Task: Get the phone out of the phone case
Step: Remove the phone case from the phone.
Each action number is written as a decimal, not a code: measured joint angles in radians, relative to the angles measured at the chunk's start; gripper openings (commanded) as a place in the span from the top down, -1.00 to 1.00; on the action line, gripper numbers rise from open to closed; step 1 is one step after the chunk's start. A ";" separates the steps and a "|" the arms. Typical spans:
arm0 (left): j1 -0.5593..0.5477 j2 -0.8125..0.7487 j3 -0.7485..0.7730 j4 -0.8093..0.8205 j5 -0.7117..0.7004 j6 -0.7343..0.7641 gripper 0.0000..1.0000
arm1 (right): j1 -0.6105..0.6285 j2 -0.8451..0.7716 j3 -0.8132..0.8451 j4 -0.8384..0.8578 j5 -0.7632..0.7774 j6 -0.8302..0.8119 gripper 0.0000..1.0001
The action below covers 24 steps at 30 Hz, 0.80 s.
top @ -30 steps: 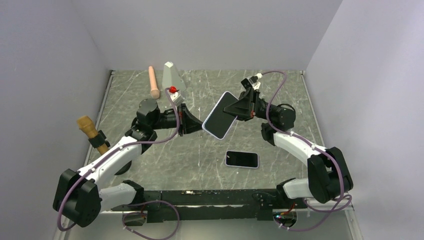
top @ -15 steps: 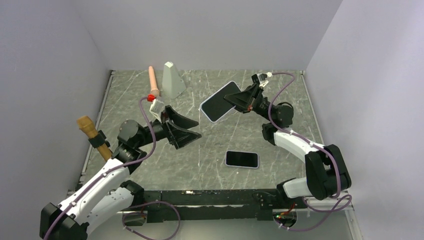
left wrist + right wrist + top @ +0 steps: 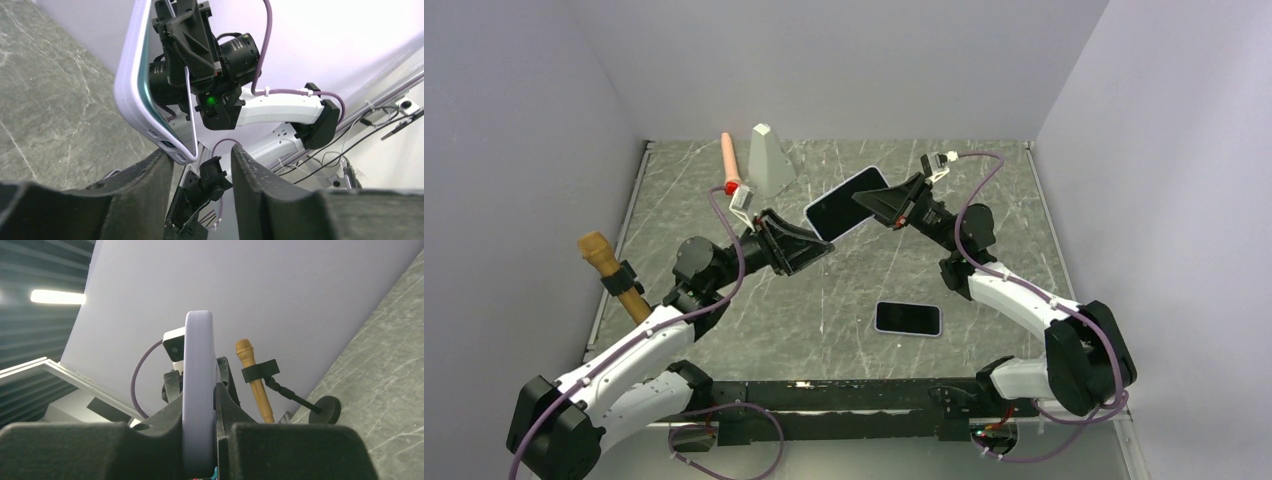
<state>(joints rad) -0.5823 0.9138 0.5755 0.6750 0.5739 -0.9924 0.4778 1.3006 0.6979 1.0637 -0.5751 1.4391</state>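
My right gripper (image 3: pixel 871 204) is shut on the edge of a lavender phone case (image 3: pixel 844 202) and holds it tilted in the air above the table's middle. The case shows a dark face; whether that is the phone's screen I cannot tell. In the right wrist view the case (image 3: pixel 198 350) stands edge-on, clamped in the gripper (image 3: pixel 199 400). My left gripper (image 3: pixel 812 250) is open just below the case's lower left corner. In the left wrist view that corner (image 3: pixel 172 150) sits beside the left fingertip of the gripper (image 3: pixel 202 162), with nothing between the fingers. A dark-screened phone (image 3: pixel 907 319) lies flat on the table.
A gold microphone (image 3: pixel 607 262) on a black stand is at the left edge, also in the right wrist view (image 3: pixel 252 375). A pink cylinder (image 3: pixel 731 163) and a grey wedge (image 3: pixel 769 160) stand at the back left. Grey walls close in three sides.
My left gripper let go of the case's lower corner, drew back and opened, then came up close under the case again. My right gripper carried the case toward the back and leftward.
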 measured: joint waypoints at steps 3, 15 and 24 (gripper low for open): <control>0.000 0.016 -0.014 0.028 -0.017 -0.023 0.26 | 0.008 -0.010 0.000 -0.024 0.018 -0.014 1.00; -0.004 0.029 -0.020 0.046 -0.037 -0.034 0.84 | 0.021 -0.013 0.000 -0.015 0.040 -0.016 1.00; -0.005 0.025 -0.019 0.047 -0.042 0.024 1.00 | 0.022 -0.010 0.003 0.003 0.042 0.018 1.00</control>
<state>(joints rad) -0.5869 0.9386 0.5560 0.7219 0.5316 -0.9688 0.4995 1.2903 0.7006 1.0672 -0.5335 1.4574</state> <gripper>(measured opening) 0.072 0.172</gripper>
